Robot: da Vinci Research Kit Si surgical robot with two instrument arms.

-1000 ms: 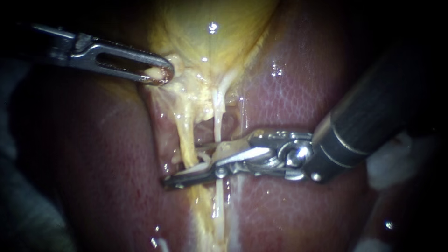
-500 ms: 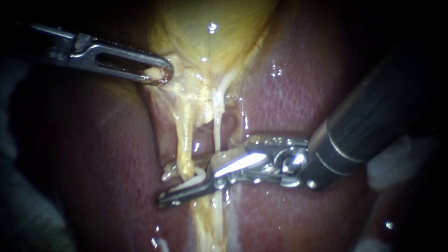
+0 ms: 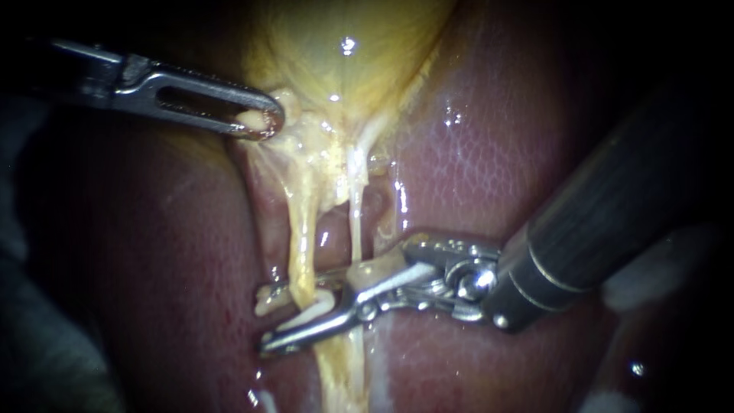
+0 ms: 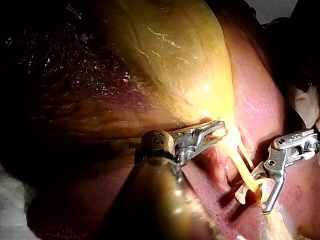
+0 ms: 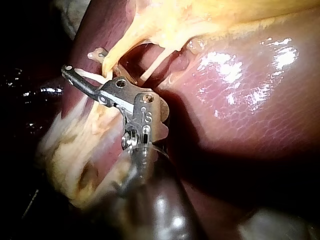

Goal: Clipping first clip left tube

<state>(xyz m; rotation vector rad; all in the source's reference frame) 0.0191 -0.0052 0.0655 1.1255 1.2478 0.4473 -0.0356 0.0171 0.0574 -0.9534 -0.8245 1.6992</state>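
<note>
Yellow and thicker than its neighbour, the left tube [image 3: 303, 229] runs down from the gallbladder [image 3: 344, 53] across the dark red liver [image 3: 489, 153]. It passes between the two halves of the pincer of the right instrument [image 3: 266, 320], as seen from the endoscope. That instrument's dark shaft enters from the right of the endoscope view. Its pincer grips a white clip [image 3: 306, 315] from both sides. The clip's two arms stand apart, one on each side of the left tube, so the tube lies in the clip's open mouth and is not squeezed flat. The right tube [image 3: 355, 222], thin and pale, hangs just beside the left one and runs down to the base of the same pincer, outside the clip.

The left instrument [image 3: 260, 121] comes in from the left of the endoscope view. Its slotted steel pincer is pressed together on a pale fold at the lower end of the gallbladder, where both tubes begin, well apart from the clip. Pale tissue shows through the slot at its tip.

From the left wrist camera, the left pincer pinches the same fold, and the yellow tube stretches from just beside it to the right instrument's spread pincer ahead. From the right wrist camera, one slim half of the right pincer lies across the front of the left tube, with a white arm of the clip along it. Wet highlights glisten on the liver beside it.
</note>
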